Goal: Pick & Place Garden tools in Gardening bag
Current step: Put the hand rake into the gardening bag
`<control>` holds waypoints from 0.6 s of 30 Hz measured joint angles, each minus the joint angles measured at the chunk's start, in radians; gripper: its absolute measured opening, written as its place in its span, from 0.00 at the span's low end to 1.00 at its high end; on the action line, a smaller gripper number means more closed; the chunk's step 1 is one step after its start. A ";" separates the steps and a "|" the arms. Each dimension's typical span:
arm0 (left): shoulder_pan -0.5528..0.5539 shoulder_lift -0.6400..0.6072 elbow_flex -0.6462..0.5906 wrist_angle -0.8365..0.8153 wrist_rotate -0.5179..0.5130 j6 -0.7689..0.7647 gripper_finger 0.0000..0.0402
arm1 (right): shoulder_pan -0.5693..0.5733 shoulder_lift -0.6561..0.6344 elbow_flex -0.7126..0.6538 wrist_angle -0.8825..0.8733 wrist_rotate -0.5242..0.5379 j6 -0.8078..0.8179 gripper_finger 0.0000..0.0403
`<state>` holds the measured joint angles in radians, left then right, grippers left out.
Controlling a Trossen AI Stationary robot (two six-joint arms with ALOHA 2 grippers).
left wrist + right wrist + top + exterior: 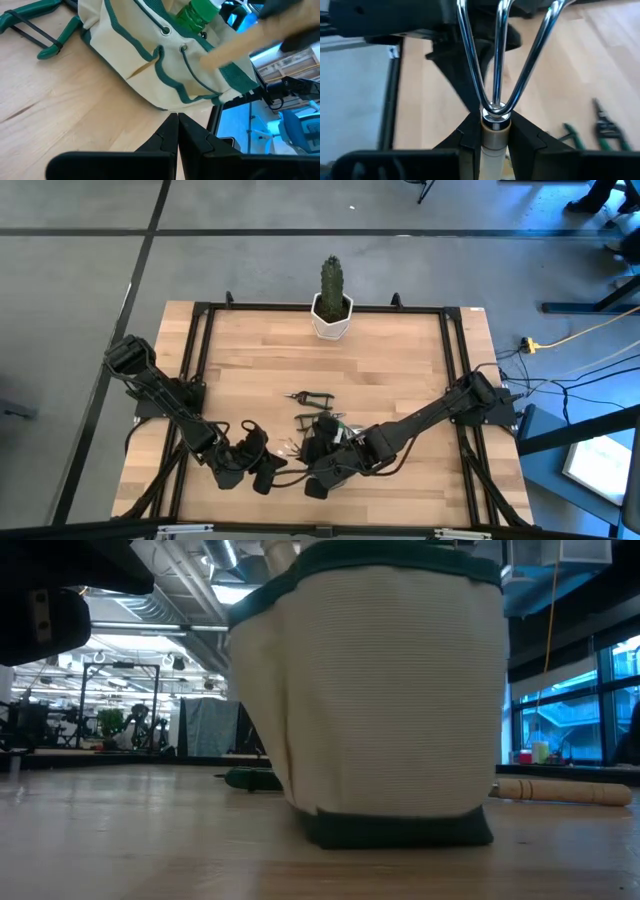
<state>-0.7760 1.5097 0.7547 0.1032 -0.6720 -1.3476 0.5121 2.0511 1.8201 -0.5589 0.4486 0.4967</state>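
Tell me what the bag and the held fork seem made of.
Bag: woven cream fabric with green trim, judging by the visible weave and stitched edging. Fork: shiny, probably steel prongs, mirror reflections, joined by a metal collar to a pale handle that looks like wood. The right end effector grips that handle.

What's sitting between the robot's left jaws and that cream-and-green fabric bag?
Nothing: the left wrist view shows only bare wooden table between the left gripper and the cream-and-green fabric bag.

Count on the bench
One bag [390,700], one fork [502,55], one other wooden-handled tool, one sprayer [197,12], two shears [312,396] [35,30], one cactus [332,283].
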 joint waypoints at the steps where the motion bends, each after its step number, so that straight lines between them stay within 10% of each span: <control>1: 0.002 0.000 0.000 0.000 -0.001 0.000 0.00 | 0.000 0.000 0.010 -0.018 0.013 -0.006 0.17; 18: 0.016 0.000 0.000 -0.002 -0.006 0.015 0.00 | 0.001 0.003 0.009 -0.037 0.000 0.030 0.17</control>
<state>-0.7596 1.5097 0.7547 0.1009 -0.6785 -1.3321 0.5133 2.0537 1.8291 -0.5954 0.4484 0.5263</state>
